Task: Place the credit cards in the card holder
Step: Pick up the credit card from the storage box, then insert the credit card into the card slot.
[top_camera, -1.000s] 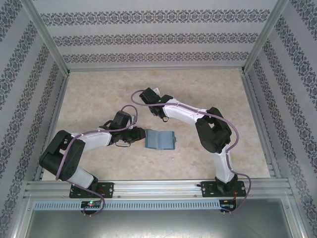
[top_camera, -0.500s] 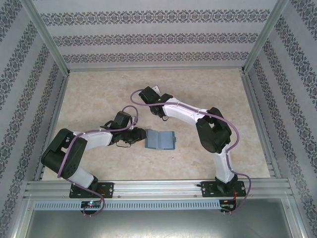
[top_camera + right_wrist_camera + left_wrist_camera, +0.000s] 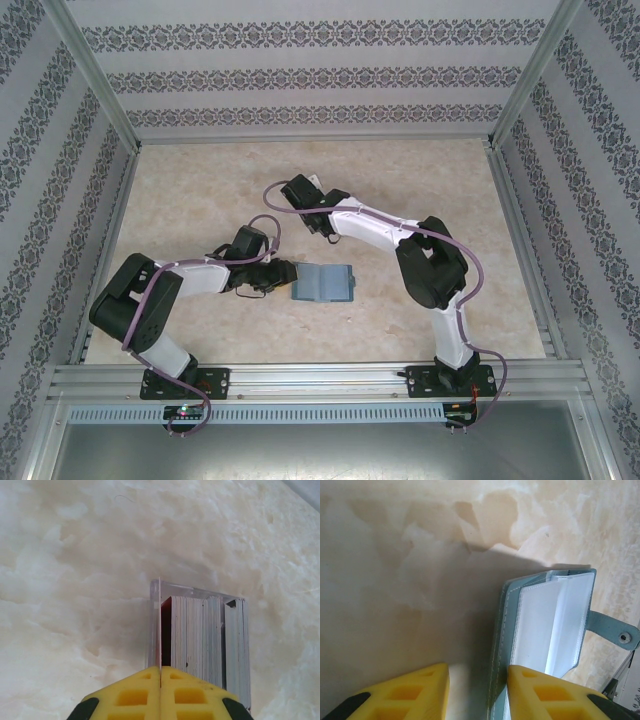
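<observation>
Nearest my side of the table (image 3: 395, 580), the left gripper (image 3: 478, 671) stands partly open, clamping nothing; one finger overlaps the edge of the card holder (image 3: 545, 625), which lies unfolded, sleeves up, around mid-table; farther out, the right gripper (image 3: 160, 669) is pressed shut over a clear box (image 3: 154, 630) of upright cards (image 3: 195, 635); a thin edge meets its tips, whether pinched I cannot tell.

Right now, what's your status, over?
Left gripper open at edge of card holder. Right gripper shut at clear box of cards. Holder lies open; no obstacle seen.
</observation>
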